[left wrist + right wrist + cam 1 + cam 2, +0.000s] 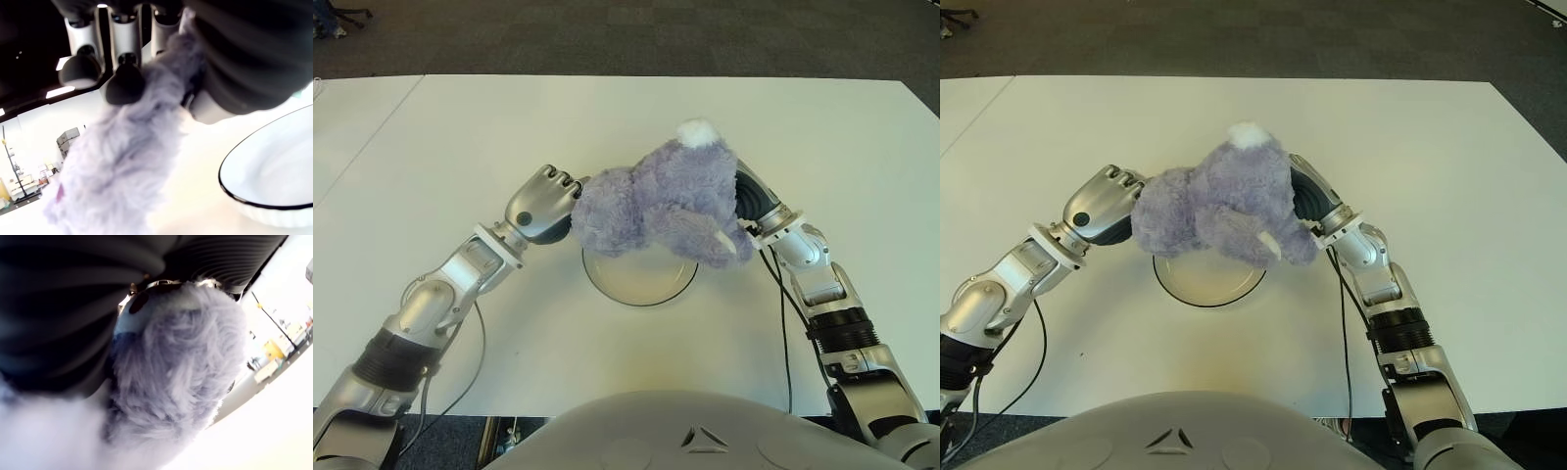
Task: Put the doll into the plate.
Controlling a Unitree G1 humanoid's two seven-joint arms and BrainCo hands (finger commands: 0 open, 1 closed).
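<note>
Gripping from both sides, your 2 hands hold the purple doll (656, 201) above the plate (641, 279). Your left hand (543, 204) has its fingers (124, 81) curled into the fur at the doll's left end, and your right hand (754, 206) presses into the fur at its right end. You have the doll off the desk (460, 127), over the plate's far rim, near the desk's middle.

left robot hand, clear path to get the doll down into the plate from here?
Probably yes. The left robot hand and right robot hand grip the doll from opposite sides, directly above the plate, which looks bare; nothing sits between.
</note>
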